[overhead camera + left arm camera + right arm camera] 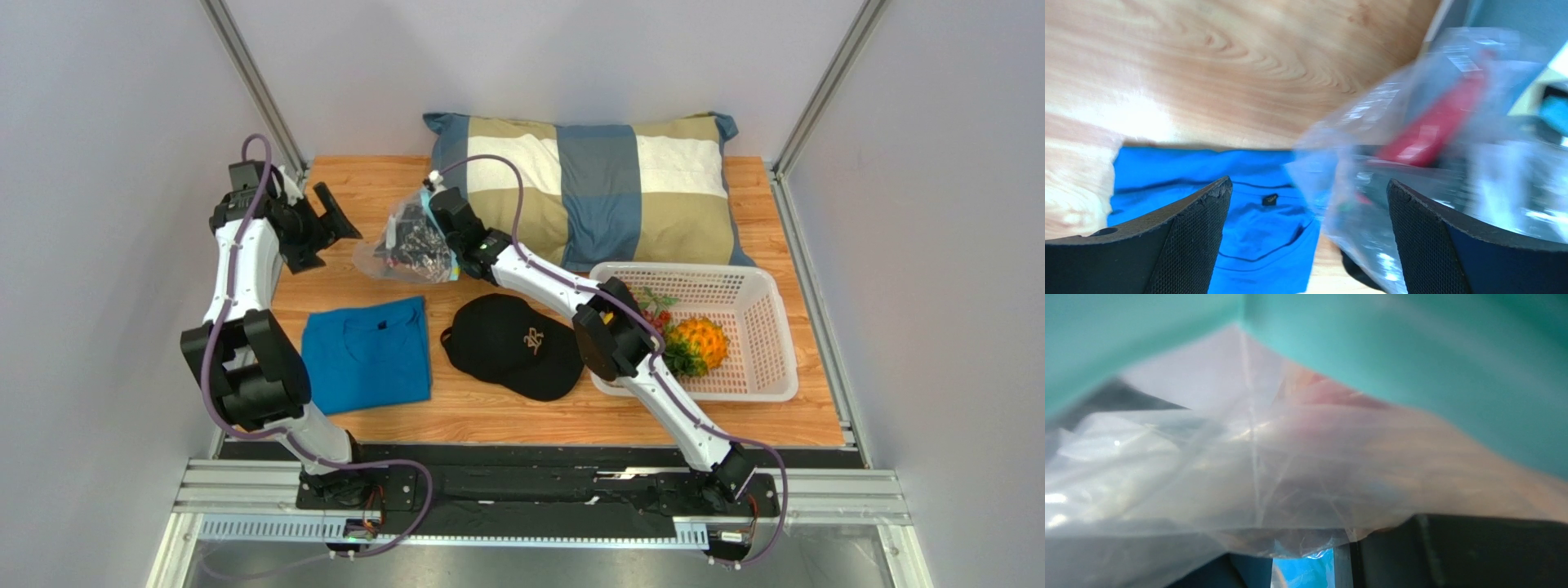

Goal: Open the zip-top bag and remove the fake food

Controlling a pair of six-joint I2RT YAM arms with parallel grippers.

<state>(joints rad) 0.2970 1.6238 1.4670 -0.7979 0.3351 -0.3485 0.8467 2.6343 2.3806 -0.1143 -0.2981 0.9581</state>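
Right gripper: pinched on the teal zip strip of the clear, floppy zip-top bag, holding it up, probably to steady the mouth for the partner. Left gripper: fingers spread wide, empty, just beside the bag. Red fake food visible inside; orange plastic pineapple already in white slatted basket. Underneath, light wooden tabletop; plain grey walls.

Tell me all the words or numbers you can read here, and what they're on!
No text here can be read for sure.
The black cap: a gold stitched mark on the front, too small to read.
The blue shirt: a tiny dark tag, too small to read.
The zip-top bag: pale print on the plastic, too blurred to read.
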